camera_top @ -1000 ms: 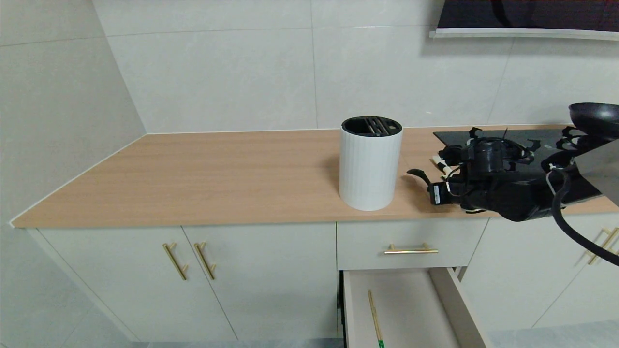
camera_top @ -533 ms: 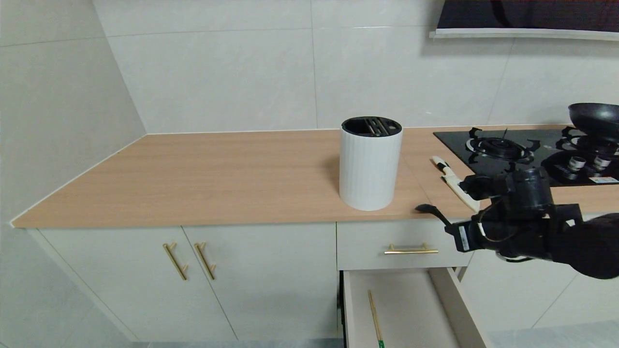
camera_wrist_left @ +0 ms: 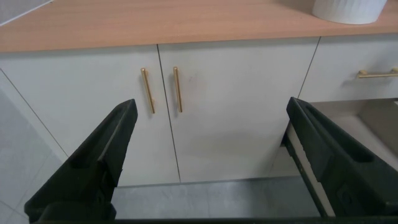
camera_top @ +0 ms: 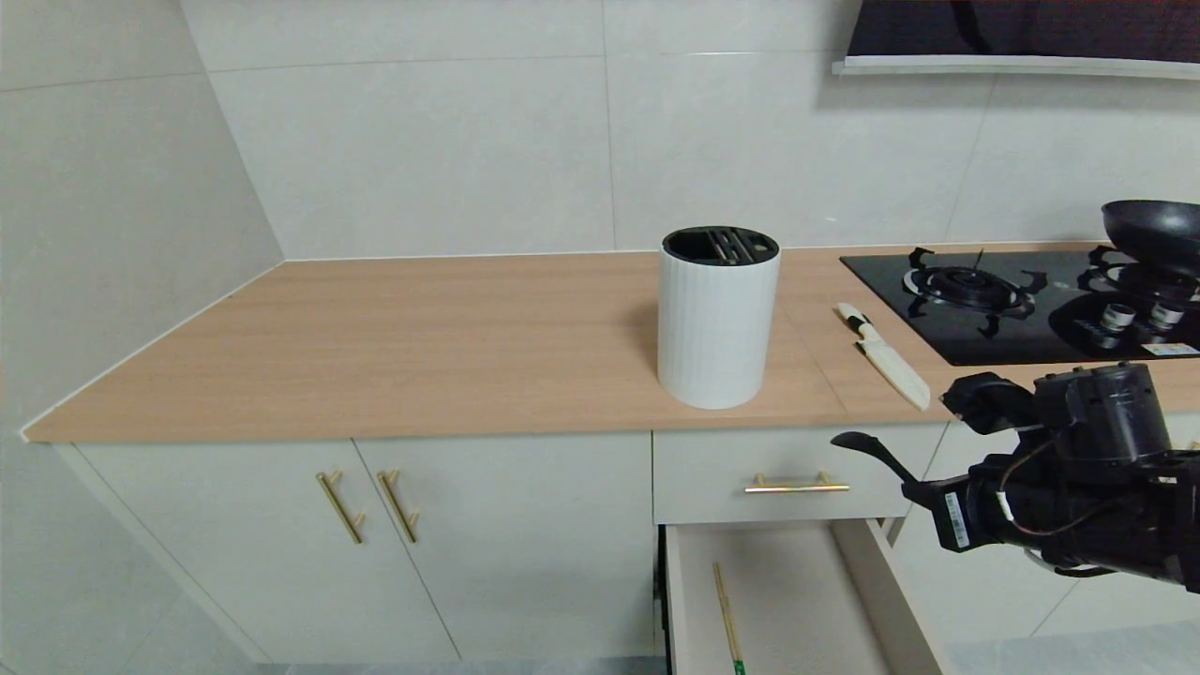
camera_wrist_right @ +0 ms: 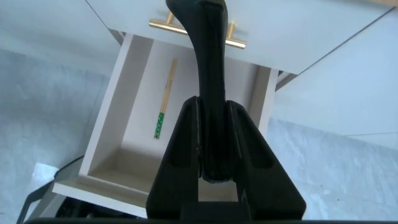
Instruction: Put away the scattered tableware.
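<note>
Head: right gripper clamped on slim black utensil, prob. spoon or ladle, I can't tell which. It hangs in front of counter edge, above open white drawer. Cream-bladed knife lies on wooden counter near white ribbed holder.

R wrist: utensil looks light, stiff, smooth. I'd expect swivel in pinch, so hold mid-shaft. Green-tipped wooden chopstick in drawer.

L wrist: left gripper spread wide, empty, facing cabinet doors.

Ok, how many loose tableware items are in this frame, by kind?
knife: 1, on the counter
chopstick: 1, in the open drawer
black utensil: 1, held in the right tool
Total: 3
</note>
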